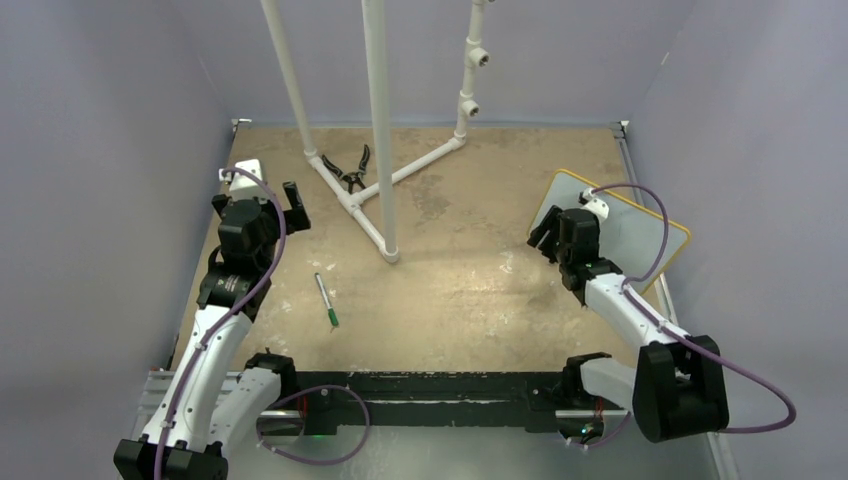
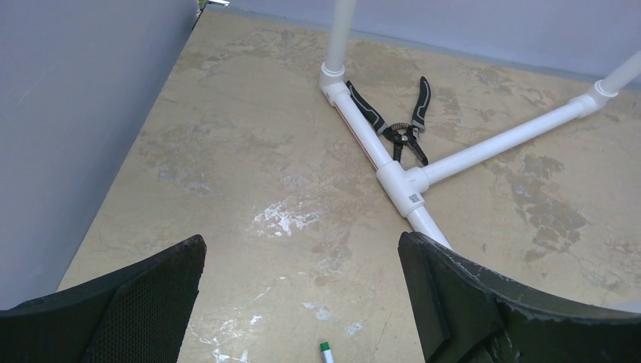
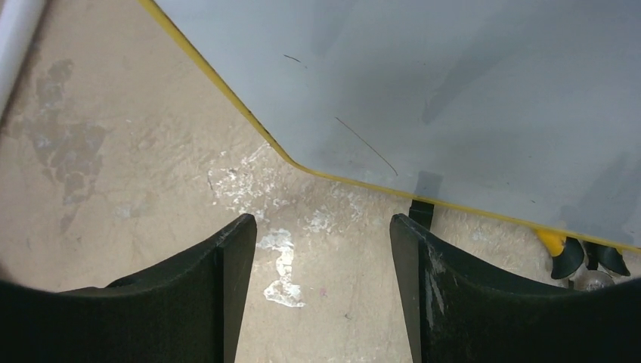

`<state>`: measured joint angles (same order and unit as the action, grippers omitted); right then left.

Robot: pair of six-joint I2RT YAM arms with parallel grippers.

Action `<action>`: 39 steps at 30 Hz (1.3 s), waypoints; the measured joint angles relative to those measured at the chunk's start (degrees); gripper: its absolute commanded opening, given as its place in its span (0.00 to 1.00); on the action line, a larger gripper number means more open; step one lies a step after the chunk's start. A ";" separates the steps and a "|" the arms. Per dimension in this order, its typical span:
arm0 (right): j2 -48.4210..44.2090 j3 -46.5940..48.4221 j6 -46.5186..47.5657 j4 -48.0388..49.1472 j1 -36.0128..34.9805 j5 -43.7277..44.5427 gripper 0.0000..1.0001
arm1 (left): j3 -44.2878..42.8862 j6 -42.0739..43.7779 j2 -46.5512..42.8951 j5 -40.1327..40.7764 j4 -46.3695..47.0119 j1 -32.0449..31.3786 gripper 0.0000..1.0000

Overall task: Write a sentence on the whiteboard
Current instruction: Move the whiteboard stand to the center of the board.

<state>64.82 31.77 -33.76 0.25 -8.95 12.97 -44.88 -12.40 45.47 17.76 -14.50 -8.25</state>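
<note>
Your right end effector (image 1: 548, 240) hangs at the near-left corner of the whiteboard (image 1: 628, 228), its jaws spread with nothing between them. In its wrist view the fingers (image 3: 227, 287) frame bare surface (image 1: 470, 290) just short of the yellow rim. The whiteboard sits at the far right of the surface, turned askew, close to the right wall. A thin dark stroke (image 3: 366, 145) marks its face. Your left end effector (image 1: 262, 202) hangs over the left side, jaws spread wide and empty. A green-tipped marker (image 1: 326, 300) lies on the surface near your left arm, well apart from the whiteboard. Pliers (image 1: 350, 168) lie far back against the white pipe frame (image 1: 380, 130)
</note>
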 measured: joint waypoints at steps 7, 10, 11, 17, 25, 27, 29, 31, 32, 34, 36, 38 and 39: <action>4.35 0.02 -2.16 -2.49 0.11 1.73 0.60 | 0.00 -0.02 0.00 -0.96 0.00 0.00 0.99; 5.18 0.02 -3.67 -4.28 0.31 3.04 0.60 | 0.00 -0.02 0.00 -1.27 0.02 0.00 0.99; 5.16 0.02 -4.09 -4.57 0.37 3.32 0.60 | 0.00 -0.02 0.00 -1.33 0.02 0.00 0.99; 4.61 0.02 -6.43 -4.92 0.61 5.35 0.58 | 0.00 -0.02 0.00 -2.05 0.02 0.00 0.99; 9.49 0.02 -8.00 -3.89 1.49 5.79 0.54 | 0.00 -0.02 0.00 -2.51 0.00 0.00 0.99; 10.62 0.02 -8.33 -3.15 1.57 5.86 0.53 | 0.00 -0.04 0.00 -2.60 0.00 0.00 0.99; 11.80 0.02 -8.59 -2.51 1.66 6.01 0.52 | 0.00 -0.02 0.00 -2.60 0.02 0.00 0.99; 12.83 0.02 -8.72 -2.32 1.73 6.10 0.51 | 0.00 -0.02 0.00 -2.60 0.00 0.00 0.99; 13.11 0.02 -8.76 -2.32 1.75 6.21 0.50 | 0.00 -0.02 0.00 -2.60 0.00 0.00 0.99; 13.31 0.02 -8.92 -2.32 1.86 6.73 0.48 | 0.00 -0.02 0.02 -2.60 0.00 0.00 0.99; 13.31 0.02 -9.05 -2.25 2.01 7.17 0.46 | 0.00 -0.02 0.02 -2.60 0.02 0.00 0.99; 13.31 0.02 -9.11 -2.12 2.16 7.32 0.43 | 0.00 -0.02 0.07 -2.62 0.00 0.00 0.99; 13.31 0.02 -9.11 -1.99 2.25 7.34 0.42 | 0.00 -0.02 0.07 -2.62 0.00 0.00 0.99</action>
<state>78.13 31.79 -42.87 -1.74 -6.70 20.32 -44.88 -12.43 45.54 15.14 -14.50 -8.25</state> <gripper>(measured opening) 0.458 0.993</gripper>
